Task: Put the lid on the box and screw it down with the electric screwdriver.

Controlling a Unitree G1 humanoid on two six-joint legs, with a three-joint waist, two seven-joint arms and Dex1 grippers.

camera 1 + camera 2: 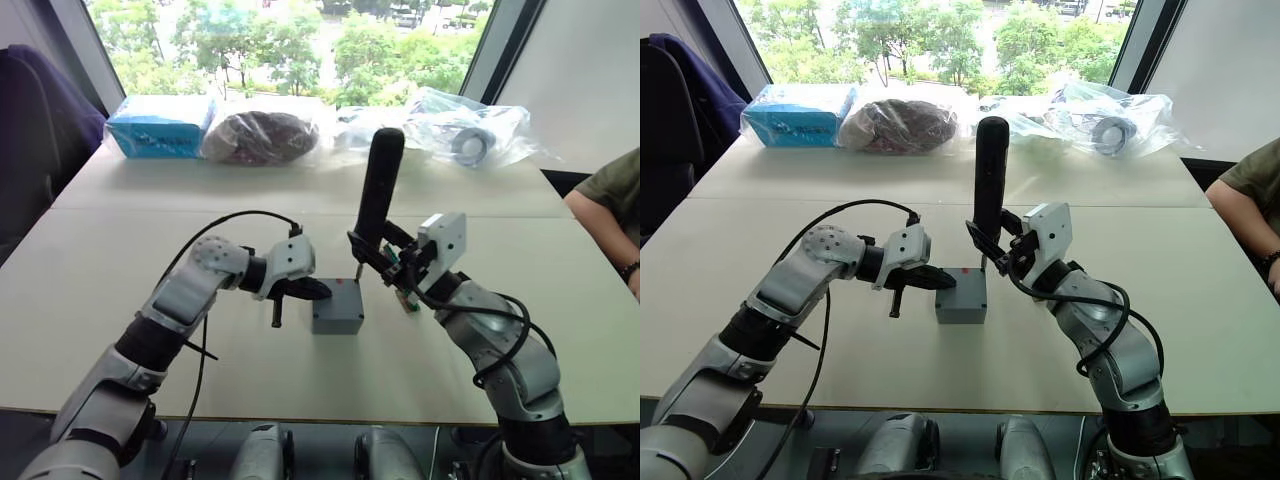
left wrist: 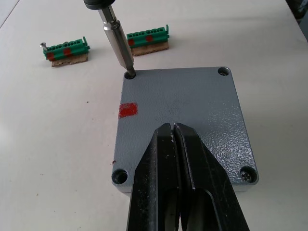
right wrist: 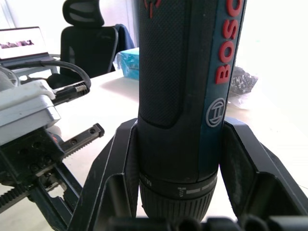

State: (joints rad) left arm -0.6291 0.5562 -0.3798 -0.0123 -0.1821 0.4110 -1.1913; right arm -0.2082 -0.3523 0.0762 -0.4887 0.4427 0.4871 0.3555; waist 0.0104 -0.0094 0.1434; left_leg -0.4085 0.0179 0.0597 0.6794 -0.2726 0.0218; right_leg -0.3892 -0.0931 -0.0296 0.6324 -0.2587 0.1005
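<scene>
The lid (image 2: 180,113) sits on the box (image 1: 337,318) mid-table. The left gripper (image 2: 174,144) rests on top, jaws pinched together, empty. The right gripper (image 3: 180,159) clamps the electric screwdriver (image 1: 378,190) upright, bit in a corner hole. Two green connectors (image 2: 65,49) lie just right of the box; bagged stuff (image 1: 265,135) sits well back.

- lid (image 2: 183,115): grey, fine speckled texture, small red rectangle near one edge
- box (image 1: 336,320): plain grey wall
- electric screwdriver (image 3: 185,96): black dimpled grip, dark blue side band with red lettering and a white round logo; silver metal bit
- left gripper (image 2: 179,192): glossy black fingers
- right gripper (image 3: 185,202): black fingers
- connectors (image 2: 65,50): green with red dots, on tan backing
- table (image 1: 120,250): pale beige
- packet (image 1: 160,125): bright blue
- person's sleeve (image 1: 612,185): olive green
- bags (image 1: 470,125): clear plastic
</scene>
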